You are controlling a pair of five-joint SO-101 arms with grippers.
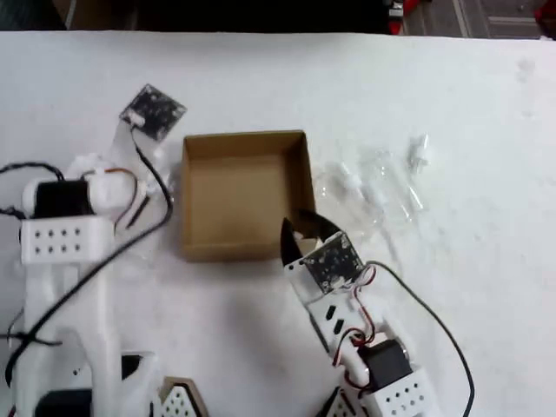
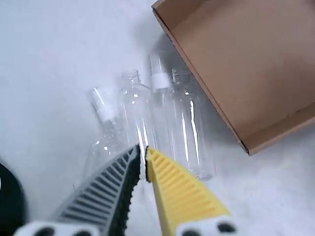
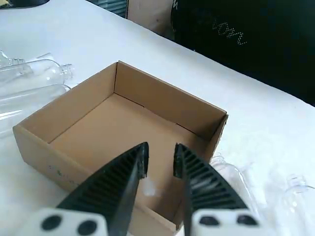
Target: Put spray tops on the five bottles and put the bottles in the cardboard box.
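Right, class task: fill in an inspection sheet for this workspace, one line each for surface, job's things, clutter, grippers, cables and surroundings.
Surface: white table.
Job's things: cardboard box open, with no bottles in it. Clear bottles lie along one side of it, at least one with a white spray top. Further bottles and a separate spray top lie on the other side.
Clutter: nothing seen.
Grippers: left gripper shut above the clear bottles; right gripper slightly open over the box's near edge.
Cables: black cable runs from the right arm across the table.
Surroundings: dark space beyond the table's far edge.
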